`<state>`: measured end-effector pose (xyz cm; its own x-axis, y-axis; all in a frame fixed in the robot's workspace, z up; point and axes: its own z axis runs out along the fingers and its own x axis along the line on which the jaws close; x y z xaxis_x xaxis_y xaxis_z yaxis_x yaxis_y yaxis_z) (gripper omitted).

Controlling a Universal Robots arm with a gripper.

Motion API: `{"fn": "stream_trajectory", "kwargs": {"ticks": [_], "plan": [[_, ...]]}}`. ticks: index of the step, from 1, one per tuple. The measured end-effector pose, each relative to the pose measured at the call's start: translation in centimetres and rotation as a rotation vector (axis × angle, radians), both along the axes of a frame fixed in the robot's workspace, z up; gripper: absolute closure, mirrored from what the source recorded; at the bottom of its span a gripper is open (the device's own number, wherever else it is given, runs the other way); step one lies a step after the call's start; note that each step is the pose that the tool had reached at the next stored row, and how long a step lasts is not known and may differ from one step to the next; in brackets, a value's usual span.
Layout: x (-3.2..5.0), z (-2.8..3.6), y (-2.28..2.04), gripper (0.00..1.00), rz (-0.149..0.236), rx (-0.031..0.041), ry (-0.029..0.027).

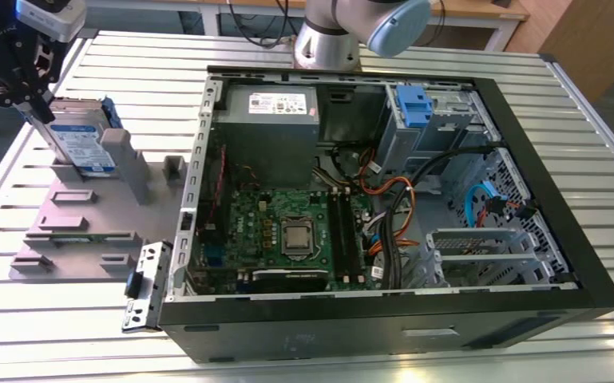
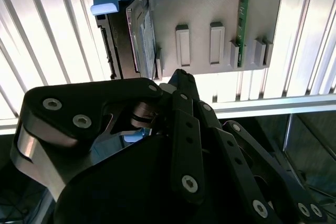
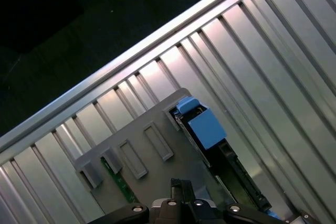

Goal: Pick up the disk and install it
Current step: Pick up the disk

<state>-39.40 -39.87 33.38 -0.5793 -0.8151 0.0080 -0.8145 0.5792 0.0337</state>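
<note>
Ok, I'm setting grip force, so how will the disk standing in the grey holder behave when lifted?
The disk looks metal-bodied in a blue plastic frame, so it is probably rigid and heavy for its size. It stands on edge in the grey holder, so a sideways push might tip it.

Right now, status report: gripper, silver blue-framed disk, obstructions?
Gripper by silver disk with blue frame, contact unclear. Disk upright in grey holder tray, beside open black computer case. Nothing between them.
</note>
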Motion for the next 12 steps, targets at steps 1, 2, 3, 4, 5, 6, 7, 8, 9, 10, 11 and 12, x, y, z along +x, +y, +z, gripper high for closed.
{"fn": "stream_trajectory", "kwargs": {"ticks": [1,2,3,4,5,6,7,8,9,10,11,12], "plan": [[0.00,0.00,0.00,0.89,0.002,0.0000,0.0000],[0.00,0.00,0.00,0.89,0.004,0.0000,0.0000],[0.00,0.00,0.00,0.89,0.006,0.0000,0.0000],[0.00,0.00,0.00,0.89,0.007,0.0000,0.0000],[0.00,0.00,0.00,0.89,0.009,0.0000,0.0000],[0.00,0.00,0.00,0.89,0.011,0.0000,0.0000],[0.00,0.00,0.00,0.89,0.013,0.0000,0.0000],[0.00,0.00,0.00,0.89,0.015,0.0000,0.0000],[0.00,0.00,0.00,0.89,0.017,0.0000,0.0000],[0.00,0.00,0.00,0.89,0.018,0.0000,0.0000],[0.00,0.00,0.00,0.89,0.020,0.0000,0.0000],[0.00,0.00,0.00,0.89,0.022,0.0000,0.0000]]}}
